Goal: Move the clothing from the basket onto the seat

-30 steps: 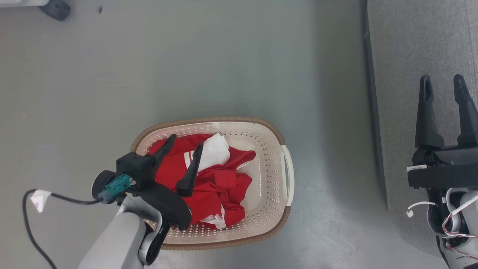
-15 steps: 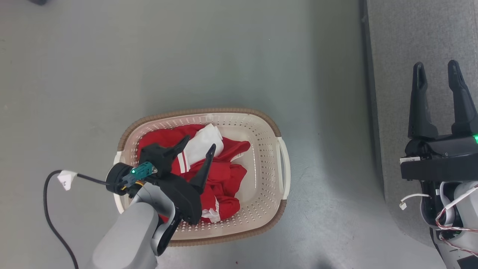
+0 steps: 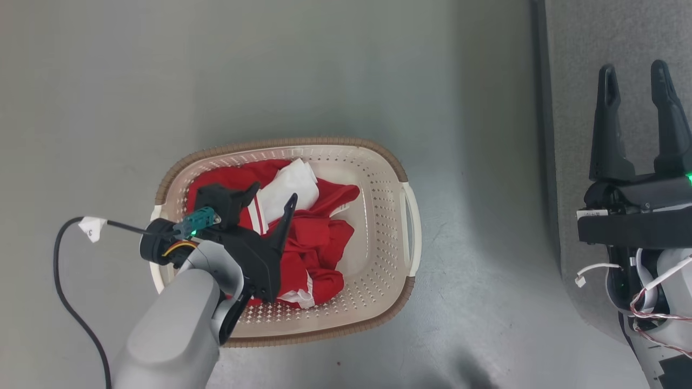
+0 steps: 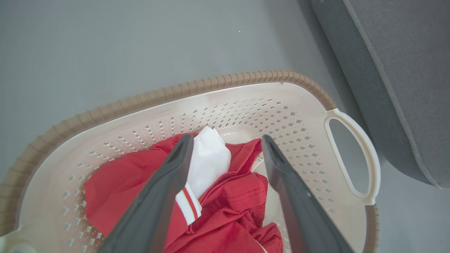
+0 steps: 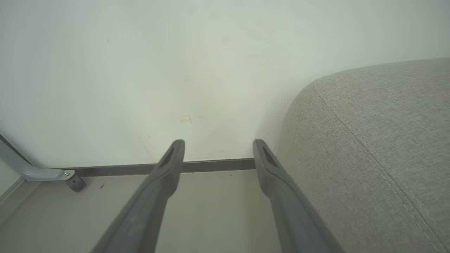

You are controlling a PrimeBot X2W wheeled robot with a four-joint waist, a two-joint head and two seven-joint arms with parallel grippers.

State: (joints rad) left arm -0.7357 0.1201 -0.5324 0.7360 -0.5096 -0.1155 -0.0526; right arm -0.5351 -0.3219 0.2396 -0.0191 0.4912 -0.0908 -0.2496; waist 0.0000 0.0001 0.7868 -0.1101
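Observation:
The cream basket point(image 3: 384, 216) with its brown rim stands on the floor and holds crumpled red clothing point(image 3: 311, 237) with a white panel point(image 3: 286, 189). My left gripper point(image 3: 273, 194) hangs open just above the clothing, inside the basket's left half. In the left wrist view that gripper point(image 4: 226, 140) straddles the white panel point(image 4: 209, 161) and red folds point(image 4: 239, 203), its fingers apart with nothing clamped between them. Along the right edge lies the grey seat point(image 3: 573, 65). My right gripper point(image 3: 635, 75) stands open over it, empty; it also appears in its own wrist view point(image 5: 218, 146) beside the seat's point(image 5: 369, 140) rounded corner.
A black cable with a white tag point(image 3: 91, 227) trails from my left wrist over the floor point(image 3: 216, 70). The right wrist view faces a pale wall point(image 5: 175, 70) with a dark baseboard and a grey bracket point(image 5: 35, 172) at the lower left.
My left gripper has dropped lower and further into the basket over the clothing, staying open. The head camera has shifted, so the basket sits higher in the picture.

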